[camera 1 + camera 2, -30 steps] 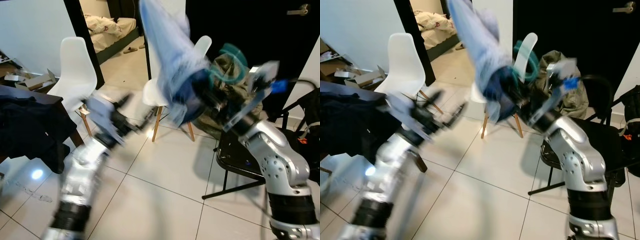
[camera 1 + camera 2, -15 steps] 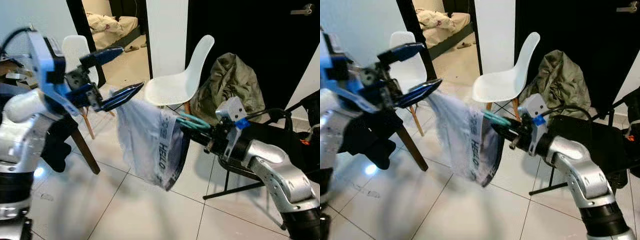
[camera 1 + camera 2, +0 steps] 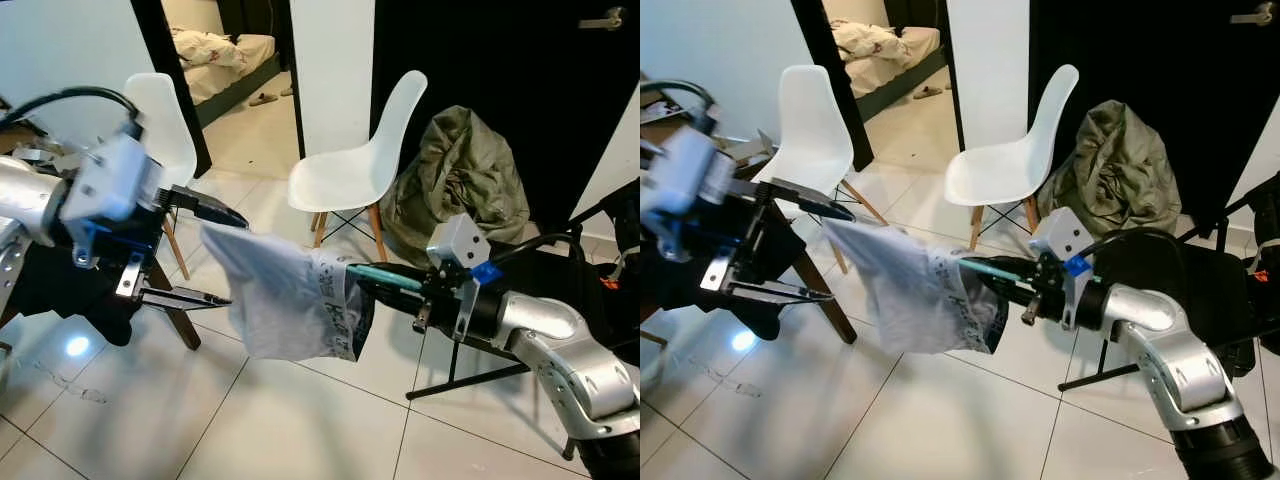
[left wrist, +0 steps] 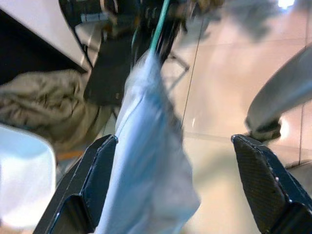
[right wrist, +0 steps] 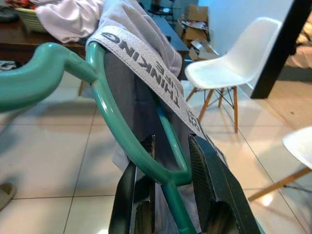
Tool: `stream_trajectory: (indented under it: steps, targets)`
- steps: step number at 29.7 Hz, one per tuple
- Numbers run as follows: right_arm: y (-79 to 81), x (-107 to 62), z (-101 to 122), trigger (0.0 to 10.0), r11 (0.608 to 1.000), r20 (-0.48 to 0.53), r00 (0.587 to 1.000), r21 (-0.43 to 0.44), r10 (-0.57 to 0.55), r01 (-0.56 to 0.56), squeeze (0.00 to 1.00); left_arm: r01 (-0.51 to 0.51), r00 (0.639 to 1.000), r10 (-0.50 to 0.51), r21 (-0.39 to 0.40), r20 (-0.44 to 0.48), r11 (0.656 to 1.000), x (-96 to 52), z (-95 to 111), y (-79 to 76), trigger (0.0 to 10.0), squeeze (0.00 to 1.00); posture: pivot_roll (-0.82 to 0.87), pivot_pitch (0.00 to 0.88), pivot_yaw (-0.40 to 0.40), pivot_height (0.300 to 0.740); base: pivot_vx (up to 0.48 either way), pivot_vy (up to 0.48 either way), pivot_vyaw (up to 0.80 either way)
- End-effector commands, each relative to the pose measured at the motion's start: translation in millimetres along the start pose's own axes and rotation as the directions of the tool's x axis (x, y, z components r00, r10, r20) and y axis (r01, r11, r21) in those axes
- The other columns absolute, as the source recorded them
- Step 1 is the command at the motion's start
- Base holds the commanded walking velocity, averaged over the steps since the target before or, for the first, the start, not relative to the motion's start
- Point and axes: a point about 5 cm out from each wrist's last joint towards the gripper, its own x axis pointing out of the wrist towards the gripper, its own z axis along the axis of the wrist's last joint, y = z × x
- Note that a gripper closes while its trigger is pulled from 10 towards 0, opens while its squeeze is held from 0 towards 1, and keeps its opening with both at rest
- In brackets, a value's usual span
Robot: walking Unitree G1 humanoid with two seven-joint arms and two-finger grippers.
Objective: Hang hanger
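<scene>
The right gripper (image 3: 400, 283) has its two black fingers closed on the stem of the teal hanger (image 5: 122, 131), holding it out level above the tiled floor (image 3: 300, 420), between the robot's arms. A pale garment (image 3: 285, 305) with a printed waistband is draped on it. The left gripper (image 3: 205, 255) stands wide open, its upper finger touching the garment's far corner and its lower finger below and apart from the cloth, gripping nothing.

Risks, as judged: the hold is narrow, so the hanger could twist, and the loose garment could slide off if it tips.

Not visible: any rail or hook to hang on. The left wrist view is blurred, and the hanger's hook runs off the edge of the right wrist view.
</scene>
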Motion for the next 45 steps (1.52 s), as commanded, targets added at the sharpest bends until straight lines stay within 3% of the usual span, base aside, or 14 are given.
stream_trajectory:
  steps: [1,7,13,14,16,17,27,37,38,41,42,44,45]
  targets:
    - [8.1,2.9,5.7,0.0,0.999,0.032,0.998,-0.017,0.049,-0.049,0.0,0.013,0.998,-0.011,0.028,-0.063,1.0,-2.2,-3.6,1.8,10.0,0.0,0.0,0.021,0.098,0.74,0.0,0.0,0.0]
    - [22.9,5.6,10.2,0.0,0.991,0.055,0.989,-0.015,0.137,-0.136,0.0,-0.003,0.997,0.012,0.12,-0.071,0.993,7.1,-2.4,12.5,10.0,0.0,-0.01,0.024,0.101,0.74,0.0,0.0,0.0]
    - [27.9,7.1,12.7,0.0,0.987,0.071,0.984,-0.013,0.162,-0.162,0.0,0.024,0.997,-0.015,0.133,-0.07,0.991,9.4,-3.4,15.0,10.0,0.0,-0.01,0.025,0.103,0.74,0.0,0.0,0.0]
    - [28.7,7.6,13.4,0.0,0.986,0.075,0.983,-0.013,0.166,-0.166,0.0,0.049,0.996,-0.04,0.125,-0.075,0.991,11.0,-5.2,12.9,5.5,0.0,-0.01,0.026,0.105,0.74,0.0,0.0,0.0]
    - [28.7,7.6,13.4,0.0,0.986,0.075,0.983,-0.013,0.166,-0.166,0.0,0.049,0.996,-0.04,0.125,-0.075,0.991,11.0,-5.2,12.9,5.5,0.0,-0.01,0.026,0.105,0.74,0.0,0.0,0.0]
    - [29.2,7.9,13.9,0.0,0.986,0.078,0.983,-0.012,0.168,-0.168,0.0,0.072,0.995,-0.063,0.117,-0.079,0.991,12.8,-7.3,10.9,0.0,0.0,-0.01,0.025,0.105,0.74,0.0,0.0,0.0]
    - [28.9,6.2,16.6,0.0,0.986,0.088,0.983,-0.012,0.164,-0.164,0.0,0.207,0.972,-0.201,0.031,-0.124,0.978,20.9,-23.6,-6.4,0.0,0.0,-0.02,0.025,0.106,0.74,0.0,0.0,0.0]
    - [27.9,6.1,18.2,0.0,0.988,0.098,0.983,-0.014,0.153,-0.152,0.0,0.239,0.963,-0.237,0.0,-0.131,0.971,23.3,-28.8,-13.5,0.0,0.0,-0.02,0.026,0.102,0.74,0.0,0.0,0.0]
    - [26.3,8.0,20.5,3.2,0.991,0.119,0.984,-0.013,0.133,-0.132,0.0,0.219,0.968,-0.217,0.002,-0.124,0.976,24.7,-30.2,-13.9,0.0,0.0,-0.02,0.023,0.098,0.74,0.0,0.0,0.0]
    - [26.3,8.0,20.5,3.2,0.991,0.119,0.984,-0.013,0.133,-0.132,0.0,0.219,0.968,-0.217,0.002,-0.124,0.976,24.7,-30.2,-13.9,0.0,0.0,-0.02,0.023,0.098,0.74,0.0,0.0,0.0]
    - [23.9,10.5,24.9,10.0,0.993,0.175,0.978,0.016,0.111,-0.116,1.0,0.174,0.979,-0.172,0.011,-0.113,0.985,25.0,-31.5,-11.7,0.0,0.0,-0.02,0.023,0.096,0.74,0.0,0.0,0.0]
    - [23.9,10.5,24.9,10.0,0.993,0.175,0.978,0.016,0.111,-0.116,1.0,0.174,0.979,-0.172,0.011,-0.113,0.985,25.0,-31.5,-11.7,0.0,0.0,-0.02,0.023,0.096,0.74,0.0,0.0,0.0]
    - [19.9,13.3,27.9,10.0,0.995,0.231,0.971,0.051,0.07,-0.083,1.0,0.112,0.989,-0.109,0.024,-0.098,0.993,24.0,-32.6,-7.2,0.0,0.0,-0.02,0.021,0.095,0.74,0.0,0.0,0.0]
